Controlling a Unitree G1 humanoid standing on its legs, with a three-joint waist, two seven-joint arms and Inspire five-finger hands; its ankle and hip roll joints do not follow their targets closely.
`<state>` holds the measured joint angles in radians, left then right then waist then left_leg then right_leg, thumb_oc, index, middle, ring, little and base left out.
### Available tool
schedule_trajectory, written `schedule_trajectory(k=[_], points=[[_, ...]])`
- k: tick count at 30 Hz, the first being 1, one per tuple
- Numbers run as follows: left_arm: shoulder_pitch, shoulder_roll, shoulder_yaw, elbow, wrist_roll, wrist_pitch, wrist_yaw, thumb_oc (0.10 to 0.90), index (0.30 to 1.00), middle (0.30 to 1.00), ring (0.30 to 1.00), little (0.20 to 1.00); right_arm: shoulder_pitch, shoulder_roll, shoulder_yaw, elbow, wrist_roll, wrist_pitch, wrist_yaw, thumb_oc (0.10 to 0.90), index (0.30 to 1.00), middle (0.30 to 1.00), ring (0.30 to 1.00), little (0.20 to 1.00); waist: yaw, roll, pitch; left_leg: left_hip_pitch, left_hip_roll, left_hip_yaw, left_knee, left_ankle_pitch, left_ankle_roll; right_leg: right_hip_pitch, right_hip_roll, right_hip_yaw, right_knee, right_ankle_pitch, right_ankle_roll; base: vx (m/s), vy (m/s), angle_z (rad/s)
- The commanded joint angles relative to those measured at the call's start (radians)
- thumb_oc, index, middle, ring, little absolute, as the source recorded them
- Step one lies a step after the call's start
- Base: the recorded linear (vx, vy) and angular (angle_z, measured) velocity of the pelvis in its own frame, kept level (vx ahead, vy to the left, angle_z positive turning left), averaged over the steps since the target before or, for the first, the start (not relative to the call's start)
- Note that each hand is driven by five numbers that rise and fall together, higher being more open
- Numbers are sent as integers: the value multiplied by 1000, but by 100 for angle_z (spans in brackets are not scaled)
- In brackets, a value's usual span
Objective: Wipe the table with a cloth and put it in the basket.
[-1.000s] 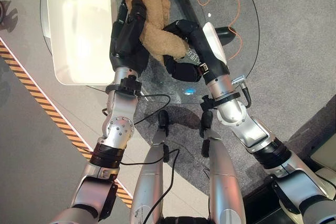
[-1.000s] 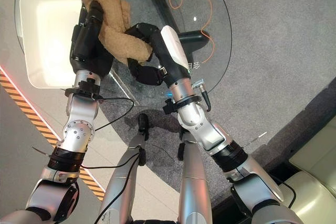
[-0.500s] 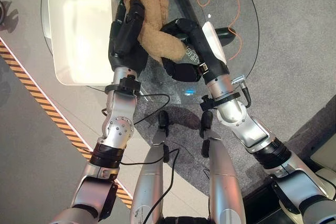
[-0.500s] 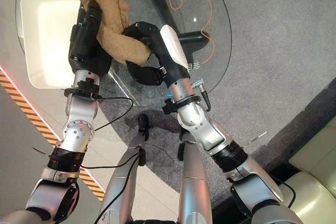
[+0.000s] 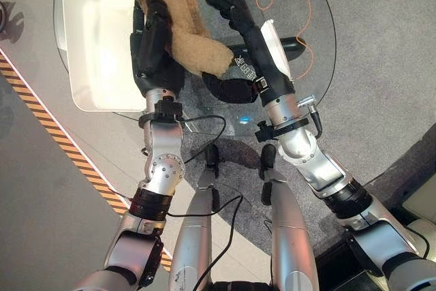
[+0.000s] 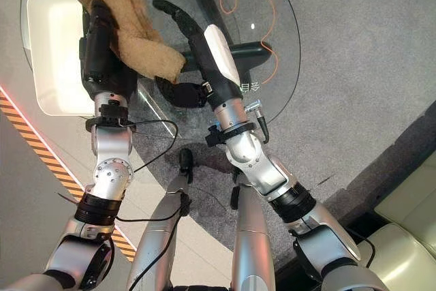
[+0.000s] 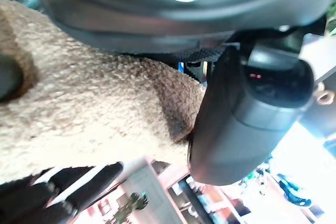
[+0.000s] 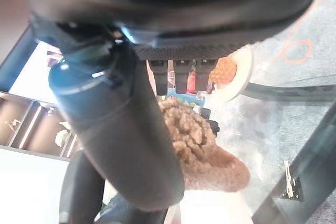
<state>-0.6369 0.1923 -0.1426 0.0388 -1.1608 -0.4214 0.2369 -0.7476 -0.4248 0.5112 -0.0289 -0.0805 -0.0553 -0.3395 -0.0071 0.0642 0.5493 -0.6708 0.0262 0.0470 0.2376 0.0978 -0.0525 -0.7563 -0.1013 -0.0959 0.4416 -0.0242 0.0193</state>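
**Cloth in my left robot hand, nearing the basket**

I am holding the tan cloth (image 5: 182,28) in my left robot hand (image 5: 151,46), fingers curled round it, in the upper middle of the frame, just beside the white basket (image 5: 88,39) at upper left. One end is hanging free over the glass worktop (image 5: 310,39). My right robot hand (image 5: 235,18) is reaching beside the cloth with fingers straight, gripping nothing. Judging by this, the wiping looks finished; what is left is carrying the cloth over the basket's rim and letting go.
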Motion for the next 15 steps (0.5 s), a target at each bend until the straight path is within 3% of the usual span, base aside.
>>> schedule_trajectory(k=[1,15], points=[[-119,17,43,-187,134,-141,-14,100,300,300,300,200,-150,73,-48,-207,-41,-122,-31,800,900,900,900,900,12,-10,-29,28,-78,28,-2,-59,19,61,57,-50,-55,-49,10,0,0,0],[-134,27,79,-184,241,-202,72,100,300,300,300,200,-146,74,-68,-187,-60,-120,-66,800,900,900,900,900,13,-15,-29,36,-76,27,-3,-65,12,69,54,-53,-52,-59,11,0,0,0]])
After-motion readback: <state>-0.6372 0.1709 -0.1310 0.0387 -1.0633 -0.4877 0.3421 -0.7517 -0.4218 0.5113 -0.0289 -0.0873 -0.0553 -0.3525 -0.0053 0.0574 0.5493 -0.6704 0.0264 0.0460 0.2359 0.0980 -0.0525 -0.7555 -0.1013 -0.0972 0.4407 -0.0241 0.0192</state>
